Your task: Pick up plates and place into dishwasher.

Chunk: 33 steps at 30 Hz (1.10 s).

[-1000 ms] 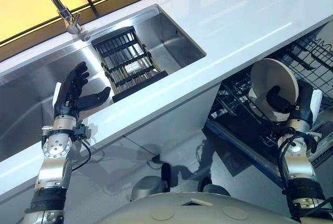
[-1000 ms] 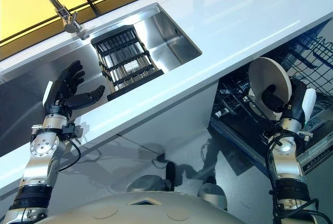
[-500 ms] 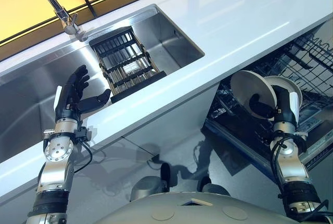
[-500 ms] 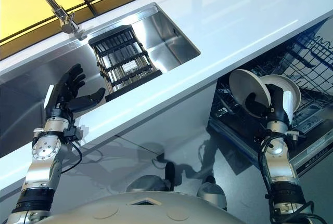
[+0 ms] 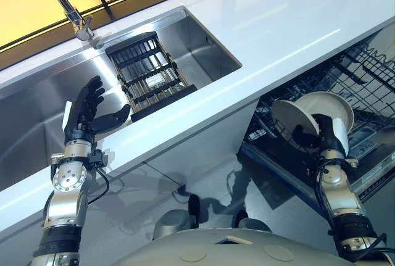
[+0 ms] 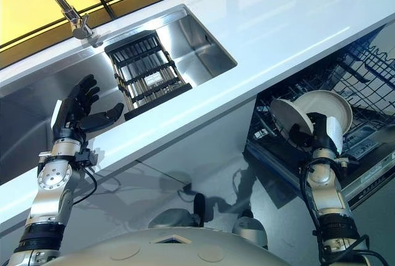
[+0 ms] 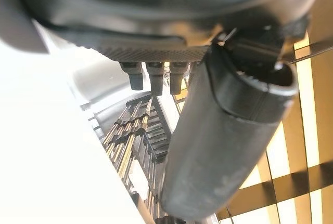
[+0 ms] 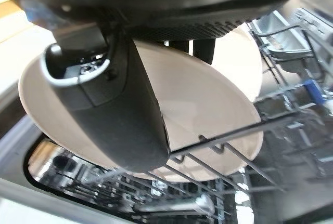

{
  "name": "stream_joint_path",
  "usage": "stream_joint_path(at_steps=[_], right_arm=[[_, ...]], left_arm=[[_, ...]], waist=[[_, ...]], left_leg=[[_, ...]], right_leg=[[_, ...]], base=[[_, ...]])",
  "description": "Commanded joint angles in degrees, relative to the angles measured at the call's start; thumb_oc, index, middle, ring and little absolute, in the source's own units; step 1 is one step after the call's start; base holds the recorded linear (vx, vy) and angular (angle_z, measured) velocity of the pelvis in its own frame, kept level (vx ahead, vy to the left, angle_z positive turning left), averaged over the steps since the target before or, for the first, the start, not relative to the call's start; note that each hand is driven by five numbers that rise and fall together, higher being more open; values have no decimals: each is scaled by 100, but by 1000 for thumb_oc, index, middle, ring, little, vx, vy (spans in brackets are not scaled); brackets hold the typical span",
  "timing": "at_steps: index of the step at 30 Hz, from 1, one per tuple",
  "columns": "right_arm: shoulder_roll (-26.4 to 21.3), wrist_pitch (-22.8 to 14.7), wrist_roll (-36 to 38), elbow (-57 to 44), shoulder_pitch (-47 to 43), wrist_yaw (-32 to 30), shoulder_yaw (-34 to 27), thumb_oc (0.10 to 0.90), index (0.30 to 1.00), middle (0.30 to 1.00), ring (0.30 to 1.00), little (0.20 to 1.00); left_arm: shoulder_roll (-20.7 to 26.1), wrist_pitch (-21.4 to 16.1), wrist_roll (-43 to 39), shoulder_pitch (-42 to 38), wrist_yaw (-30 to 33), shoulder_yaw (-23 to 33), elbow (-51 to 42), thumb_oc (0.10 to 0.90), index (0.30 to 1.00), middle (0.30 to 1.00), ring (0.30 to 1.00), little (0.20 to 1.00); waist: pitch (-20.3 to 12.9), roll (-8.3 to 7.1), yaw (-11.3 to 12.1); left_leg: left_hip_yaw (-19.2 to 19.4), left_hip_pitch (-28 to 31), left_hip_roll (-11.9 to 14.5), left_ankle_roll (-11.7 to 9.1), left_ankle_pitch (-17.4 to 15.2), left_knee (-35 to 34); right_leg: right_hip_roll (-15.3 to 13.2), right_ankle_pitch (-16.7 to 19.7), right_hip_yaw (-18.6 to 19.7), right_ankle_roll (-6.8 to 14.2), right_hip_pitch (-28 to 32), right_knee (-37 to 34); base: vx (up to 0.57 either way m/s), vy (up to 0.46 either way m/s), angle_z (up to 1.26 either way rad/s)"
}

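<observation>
My right hand [image 5: 322, 133] is shut on a white plate [image 5: 289, 115], thumb [image 8: 117, 115] across its face and fingers behind it. The plate [image 8: 208, 104] is tilted, with its lower edge down among the wires of the open dishwasher's lower rack [image 5: 364, 71]. A second white plate [image 5: 333, 101] stands just behind it in the same rack. My left hand [image 5: 83, 113] is open and raised over the near edge of the steel sink [image 5: 207, 47], holding nothing.
A black dish rack [image 5: 150, 74] sits inside the sink, below the faucet [image 5: 75, 16]. The white countertop [image 5: 278, 19] runs above the dishwasher opening. Rack tines [image 8: 229, 143] cross in front of the held plate.
My right hand has carried the plate down and to the left, tipping it from upright into the rack in front of the second plate. The left hand has stayed put.
</observation>
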Motion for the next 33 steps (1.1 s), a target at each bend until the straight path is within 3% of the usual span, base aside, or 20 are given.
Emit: stream_joint_path(at_steps=[1, 7, 14, 19, 25, 33], right_arm=[[73, -109, -32, -342, -274, 164, 502, 800, 900, 900, 900, 900], [143, -394, -7, -642, -290, -323, 376, 800, 900, 900, 900, 900], [217, -1066, -10, -1107, -293, -1095, 12, 800, 900, 900, 900, 900], [229, -1330, 109, -1325, -312, -1398, -248, 800, 900, 900, 900, 900], [279, -1630, 544, -1544, -275, -1454, -551, 800, 900, 900, 900, 900], [553, -2197, 1424, -1858, -196, -1065, -767, 800, 900, 900, 900, 900]], left_arm=[[271, -502, -22, -372, 141, 299, -38, 800, 900, 900, 900, 900], [257, -554, -58, -359, 119, 303, -11, 800, 900, 900, 900, 900], [206, -589, -68, -340, 79, 311, 18, 800, 900, 900, 900, 900], [227, -610, -71, -365, 72, 322, 37, 800, 900, 900, 900, 900], [293, -580, -79, -420, 47, 384, 20, 800, 900, 900, 900, 900], [334, -575, -109, -481, -15, 486, 57, 800, 900, 900, 900, 900]], waist=[[-188, -118, 86], [-212, -125, 71], [-288, -147, 3], [-343, -171, -50], [-403, -212, -140], [-465, -245, -306]], left_leg=[[116, 54, -65, -255, -555, 253], [124, 88, -63, -225, -577, 229], [197, 172, -74, -159, -651, 183], [268, 227, -84, -114, -713, 157], [378, 299, -89, -66, -783, 106], [585, 381, -91, -1, -878, 72]], right_leg=[[105, -633, 31, -84, -498, 951], [113, -627, 37, -72, -487, 936], [133, -605, 103, -36, -464, 867], [149, -586, 165, -8, -456, 810], [169, -558, 231, 26, -443, 724], [207, -524, 380, 68, -453, 661]], base=[[0, 0, 0], [0, 0, 0], [0, 0, 0], [-5, -1, -1], [-35, -15, -5], [-38, -7, -15]])
